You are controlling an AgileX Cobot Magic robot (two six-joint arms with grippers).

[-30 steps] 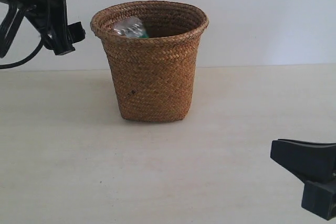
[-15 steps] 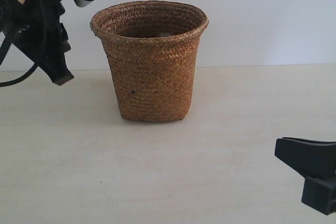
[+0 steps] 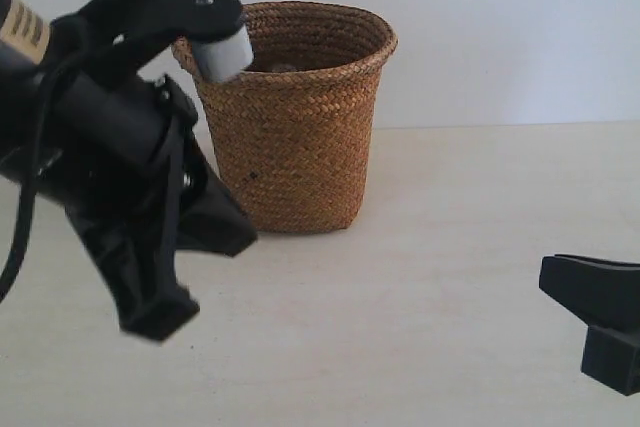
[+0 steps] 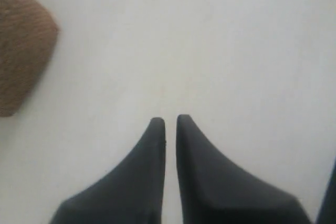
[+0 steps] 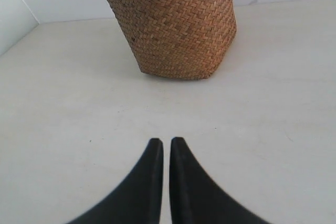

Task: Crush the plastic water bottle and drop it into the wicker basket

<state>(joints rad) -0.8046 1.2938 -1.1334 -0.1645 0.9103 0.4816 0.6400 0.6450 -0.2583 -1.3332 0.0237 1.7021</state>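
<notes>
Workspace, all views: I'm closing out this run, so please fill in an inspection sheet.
Surface: pale table, no spills seen.
Job's things: wicker basket upright on the table; plastic water bottle not seen outside it, the basket's inside mostly hidden.
Clutter: nothing seen.
Grippers: left gripper shut, empty, over the table beside the basket; right gripper shut, empty, facing the basket.
Cables: one black cable on the left arm.
Surroundings: plain white wall behind.

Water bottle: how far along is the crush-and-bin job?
Looks done: no bottle on the table or in either pincer, so probably inside the wicker basket, whose inside hardly shows. In hand: nothing; left pincer and right pincer shut, empty. Remaining: nothing evident.
</notes>
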